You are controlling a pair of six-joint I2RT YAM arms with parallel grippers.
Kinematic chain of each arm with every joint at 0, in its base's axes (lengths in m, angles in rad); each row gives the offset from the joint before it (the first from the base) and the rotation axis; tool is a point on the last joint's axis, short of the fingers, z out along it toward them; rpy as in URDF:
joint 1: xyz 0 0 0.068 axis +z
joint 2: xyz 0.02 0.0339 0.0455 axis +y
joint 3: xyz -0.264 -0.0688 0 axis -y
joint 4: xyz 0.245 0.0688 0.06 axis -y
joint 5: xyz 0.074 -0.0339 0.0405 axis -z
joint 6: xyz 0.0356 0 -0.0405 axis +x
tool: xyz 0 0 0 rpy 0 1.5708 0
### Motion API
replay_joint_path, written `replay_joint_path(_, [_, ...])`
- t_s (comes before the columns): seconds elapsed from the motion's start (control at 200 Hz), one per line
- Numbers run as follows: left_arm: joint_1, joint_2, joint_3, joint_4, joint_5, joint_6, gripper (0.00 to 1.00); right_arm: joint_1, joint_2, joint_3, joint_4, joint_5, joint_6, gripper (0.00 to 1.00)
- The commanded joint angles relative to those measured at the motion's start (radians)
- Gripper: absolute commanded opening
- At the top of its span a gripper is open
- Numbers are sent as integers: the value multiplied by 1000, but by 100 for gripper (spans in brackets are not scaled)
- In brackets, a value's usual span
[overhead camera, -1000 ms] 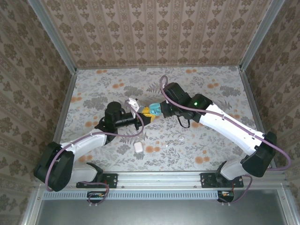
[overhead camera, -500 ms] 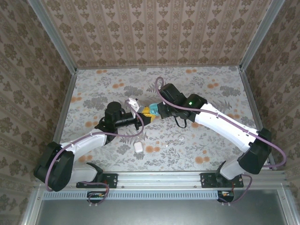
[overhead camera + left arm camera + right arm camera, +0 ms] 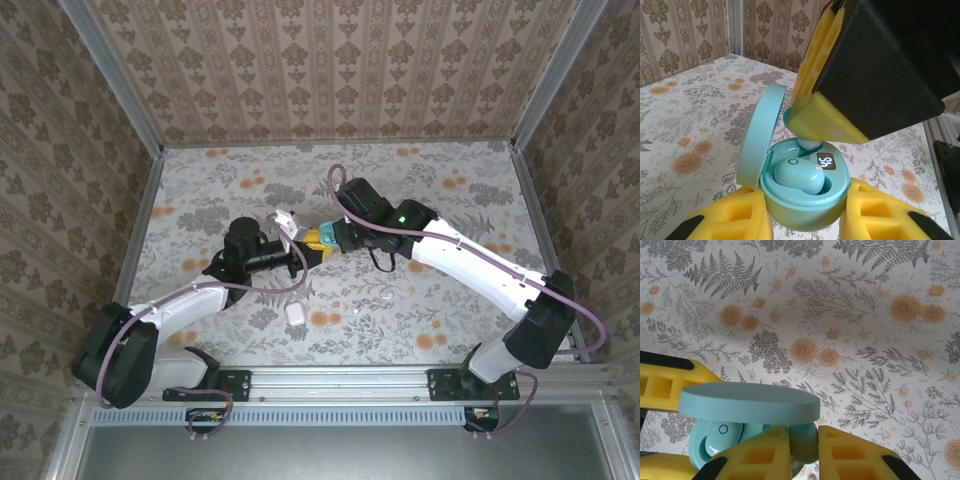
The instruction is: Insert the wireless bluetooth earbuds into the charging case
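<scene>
My left gripper is shut on the open teal charging case, whose lid stands up at the left. One teal earbud lies seated in the near slot beside a lit display. My right gripper is shut on a second teal earbud and holds it just under the lid, its pale tip touching the far slot. In the top view the two grippers meet at the case in mid-table.
A white closed case lies on the floral table in front of the left arm. A whitish piece sits just behind the left gripper. Two tiny pale bits lie to the right of the white case.
The right gripper has moved left and down onto the case held by the left gripper, now covering it from above. The left arm has stayed still.
</scene>
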Motion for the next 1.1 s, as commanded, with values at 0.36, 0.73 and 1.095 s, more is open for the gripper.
replay_joint_path(0.36, [-7, 4, 30, 41, 19, 11, 23, 12, 29, 35, 4, -50, -15, 18])
replay_joint_path(0.73, [-7, 7, 31, 41, 20, 13, 24, 15, 26, 42, -7, -68, -7, 22])
replay_joint_path(1.095, [-7, 5, 29, 40, 19, 13, 24, 14, 7, 55, -14, -66, 2, 29])
